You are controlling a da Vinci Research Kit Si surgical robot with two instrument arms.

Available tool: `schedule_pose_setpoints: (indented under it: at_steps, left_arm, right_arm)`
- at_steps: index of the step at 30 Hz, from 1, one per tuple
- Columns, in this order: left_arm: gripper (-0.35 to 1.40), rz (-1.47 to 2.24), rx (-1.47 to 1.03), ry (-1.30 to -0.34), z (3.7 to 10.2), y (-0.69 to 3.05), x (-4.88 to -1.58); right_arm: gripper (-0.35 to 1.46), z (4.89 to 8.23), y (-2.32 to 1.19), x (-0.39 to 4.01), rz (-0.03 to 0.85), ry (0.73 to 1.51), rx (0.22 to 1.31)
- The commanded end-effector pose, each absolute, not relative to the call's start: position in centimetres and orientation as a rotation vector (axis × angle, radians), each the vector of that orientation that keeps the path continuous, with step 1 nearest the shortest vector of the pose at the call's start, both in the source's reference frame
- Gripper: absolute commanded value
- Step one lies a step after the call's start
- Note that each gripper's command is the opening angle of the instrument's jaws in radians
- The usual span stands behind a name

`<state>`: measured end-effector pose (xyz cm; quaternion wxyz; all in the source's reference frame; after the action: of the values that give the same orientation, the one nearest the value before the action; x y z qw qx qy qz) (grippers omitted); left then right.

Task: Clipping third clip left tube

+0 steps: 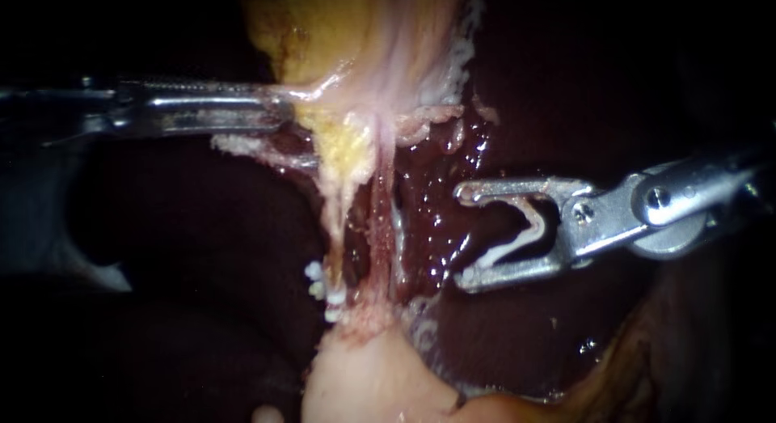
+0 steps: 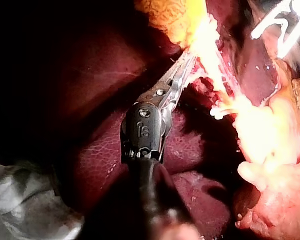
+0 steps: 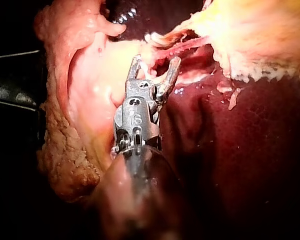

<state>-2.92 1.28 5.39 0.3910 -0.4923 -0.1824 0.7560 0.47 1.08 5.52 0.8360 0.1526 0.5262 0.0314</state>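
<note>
Endoscope view showed me the left tube (image 1: 338,217) running top to bottom, left of my right instrument (image 1: 462,237), the nearer one, whose wide-set jaws gripped a white clip (image 1: 517,241) facing it, while my left instrument (image 1: 283,107) clenched pale tissue (image 1: 319,87) above.

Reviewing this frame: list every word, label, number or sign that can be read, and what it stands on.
No text can be quoted here.
Left instrument: a small mark on its wrist housing, too blurred to read.
Right instrument: a like mark on its wrist housing, also unreadable.
Liver, tissue gripped by the left jaws, clip held in the right jaws: no writing.
</note>
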Motion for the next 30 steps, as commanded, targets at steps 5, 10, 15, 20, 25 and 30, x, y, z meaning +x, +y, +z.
schedule_pose_setpoints:
  at_steps: [5, 10, 15, 20, 25, 30]
  left_arm:
    - [-0.35, 1.875, -1.271, -0.438, 5.08, 1.48, -2.61]
    - [-0.35, 1.866, -1.269, -0.431, 5.00, 1.50, -2.48]
    - [-0.35, 1.866, -1.268, -0.428, 5.01, 1.49, -2.51]
    - [-0.35, 1.865, -1.268, -0.426, 5.01, 1.48, -2.52]
    - [-0.35, 1.865, -1.267, -0.426, 5.00, 1.47, -2.52]
    - [-0.35, 1.865, -1.266, -0.424, 5.00, 1.47, -2.54]
  right_arm:
    - [0.50, 5.52, 1.08, 0.47, 0.067, 1.114, 0.323]
    - [0.50, 5.51, 1.07, 0.48, 0.067, 1.114, 0.323]
    - [0.50, 5.49, 1.04, 0.56, 0.061, 1.136, 0.329]
    - [0.50, 5.49, 0.98, 0.77, 0.134, 1.159, 0.384]
    - [0.50, 5.54, 0.92, 1.00, 0.210, 1.183, 0.444]
    - [0.50, 5.63, 0.87, 1.24, 0.236, 1.191, 0.479]
